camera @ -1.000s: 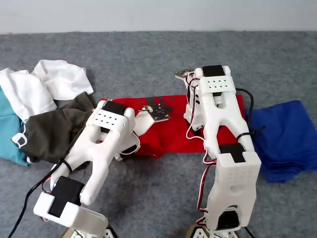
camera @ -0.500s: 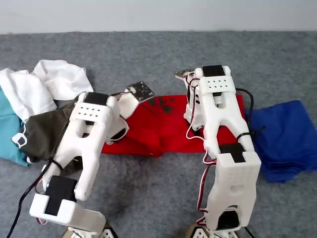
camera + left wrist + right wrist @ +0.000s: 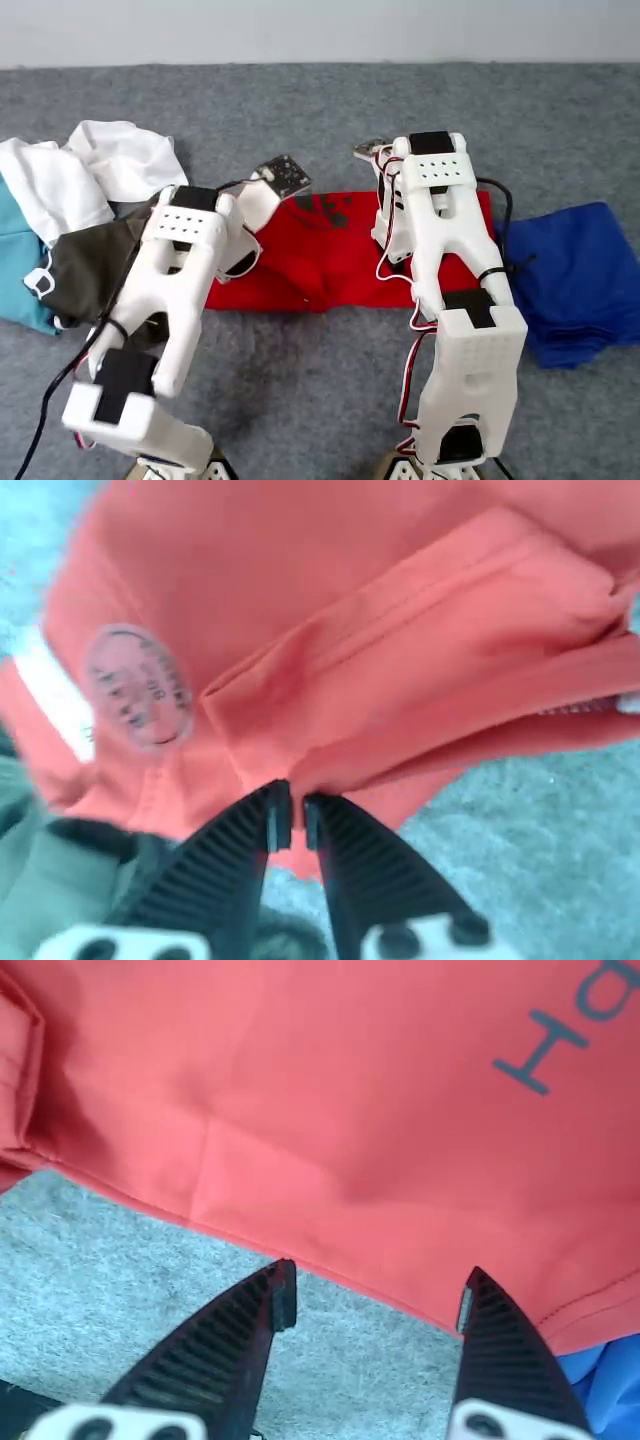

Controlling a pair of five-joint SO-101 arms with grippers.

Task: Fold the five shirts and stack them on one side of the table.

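Over the grey surface [image 3: 300, 110], the high view has a red shirt [image 3: 335, 255] spread flat at the middle, its dark print [image 3: 325, 208] near the far edge. At one end of the surface lies a blue shirt [image 3: 575, 280], folded and apart from the rest. At the other end is a loose heap: a white shirt [image 3: 120, 160] farthest back, a dark olive shirt [image 3: 90, 265] nearer, and a teal shirt [image 3: 15, 250] at the very edge. The left arm [image 3: 175, 280] leans over the end of the red shirt that meets the olive one. The right arm [image 3: 445, 250] stands over the end nearest the blue shirt.

From the left wrist, the left pincer [image 3: 295, 815] has its black ribbed fingers [image 3: 230, 850] pressed almost together, pinching a folded edge of the red shirt [image 3: 400, 630]. A round label [image 3: 135, 685] sits inside the shirt's neck. Dark olive cloth [image 3: 40, 880] lies beside the pincer, and grey surface [image 3: 530, 850] shows past the hem.

From the right wrist, the right pincer [image 3: 375, 1295] is spread wide, holding nothing, its fingers [image 3: 225, 1335] hanging just off the hem of the red shirt [image 3: 330, 1090]. Grey surface [image 3: 120, 1260] fills the gap between them. Part of the dark print [image 3: 560, 1030] runs along the cloth, and a corner of the blue shirt [image 3: 612, 1375] touches the red hem beside one finger.
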